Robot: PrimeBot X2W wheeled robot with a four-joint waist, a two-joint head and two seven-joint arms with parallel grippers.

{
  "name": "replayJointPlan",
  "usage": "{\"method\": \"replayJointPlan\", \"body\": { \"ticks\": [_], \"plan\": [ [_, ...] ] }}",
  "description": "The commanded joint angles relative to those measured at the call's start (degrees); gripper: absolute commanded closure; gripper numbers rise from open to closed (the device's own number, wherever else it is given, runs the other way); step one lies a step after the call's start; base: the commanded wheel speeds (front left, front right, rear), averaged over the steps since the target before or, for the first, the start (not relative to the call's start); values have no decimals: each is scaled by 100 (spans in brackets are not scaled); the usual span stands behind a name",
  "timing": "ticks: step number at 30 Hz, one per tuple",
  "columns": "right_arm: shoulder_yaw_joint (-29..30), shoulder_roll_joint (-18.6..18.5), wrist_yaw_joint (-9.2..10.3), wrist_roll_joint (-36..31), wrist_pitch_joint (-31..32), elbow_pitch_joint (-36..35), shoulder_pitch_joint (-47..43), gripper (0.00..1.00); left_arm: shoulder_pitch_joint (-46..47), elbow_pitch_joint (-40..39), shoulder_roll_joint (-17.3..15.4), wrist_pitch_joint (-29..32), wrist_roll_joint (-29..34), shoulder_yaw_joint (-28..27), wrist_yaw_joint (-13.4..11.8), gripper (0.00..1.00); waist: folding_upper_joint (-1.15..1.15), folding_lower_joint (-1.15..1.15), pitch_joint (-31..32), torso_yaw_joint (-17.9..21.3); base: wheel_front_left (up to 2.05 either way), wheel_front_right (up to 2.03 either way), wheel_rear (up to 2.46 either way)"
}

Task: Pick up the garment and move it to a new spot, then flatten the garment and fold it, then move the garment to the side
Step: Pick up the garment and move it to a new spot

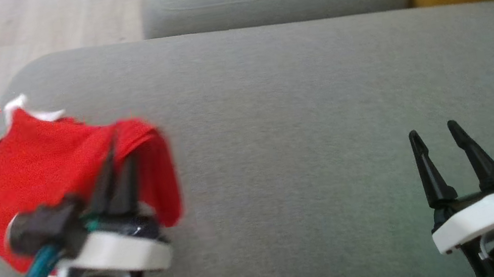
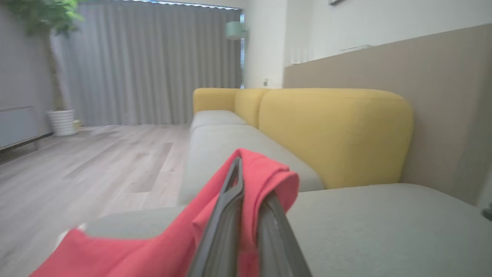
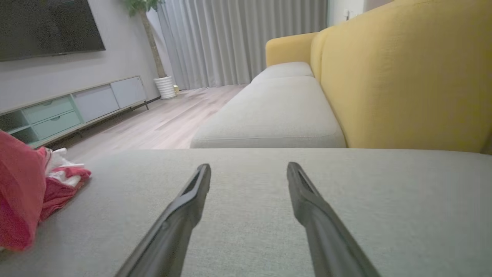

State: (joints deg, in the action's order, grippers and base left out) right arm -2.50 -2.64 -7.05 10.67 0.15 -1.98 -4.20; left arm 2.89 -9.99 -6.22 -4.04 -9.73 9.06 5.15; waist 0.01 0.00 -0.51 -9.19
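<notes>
garment, crumpled red cloth, pinched in left tool; right tool gapes wide

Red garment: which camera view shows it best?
The head view: most of the red garment shows, held by the shut left gripper over the grey sofa cushion. The left wrist view shows a fold pinched between the fingers; the right wrist view catches it at its left edge, partly cut off.

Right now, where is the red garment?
In the head view, the red garment sits at the left end of the grey sofa cushion, near the edge beside the floor, gripped by the shut left hand.
</notes>
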Motion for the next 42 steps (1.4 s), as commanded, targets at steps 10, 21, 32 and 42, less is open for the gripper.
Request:
{"method": "replayJointPlan", "body": {
  "ticks": [10, 21, 32, 42],
  "plan": [
    [-240, -24, -44, 142, -137, -375, 540, 0, 2154, 202, 154, 110, -79, 1397, 217, 100, -1, 0, -840, 1534, 0, 0, 0],
    [-573, -24, -44, 565, -620, -205, 994, 0, 3934, 1049, 302, 209, -227, 2492, 231, 100, -1, 0, -2035, 2937, 0, 0, 0],
    [-828, -24, -44, 965, -1091, 318, 1277, 0, 4035, 3101, 278, 657, -738, 3328, 233, 100, -1, 0, -2553, 3367, 0, 0, 0],
    [-785, -24, -44, 880, -1166, 604, 1438, 0, 4146, 3389, 204, 382, -1402, 3988, 233, 0, -1, 0, -2272, 3000, 0, 0, 0]
  ]
}}
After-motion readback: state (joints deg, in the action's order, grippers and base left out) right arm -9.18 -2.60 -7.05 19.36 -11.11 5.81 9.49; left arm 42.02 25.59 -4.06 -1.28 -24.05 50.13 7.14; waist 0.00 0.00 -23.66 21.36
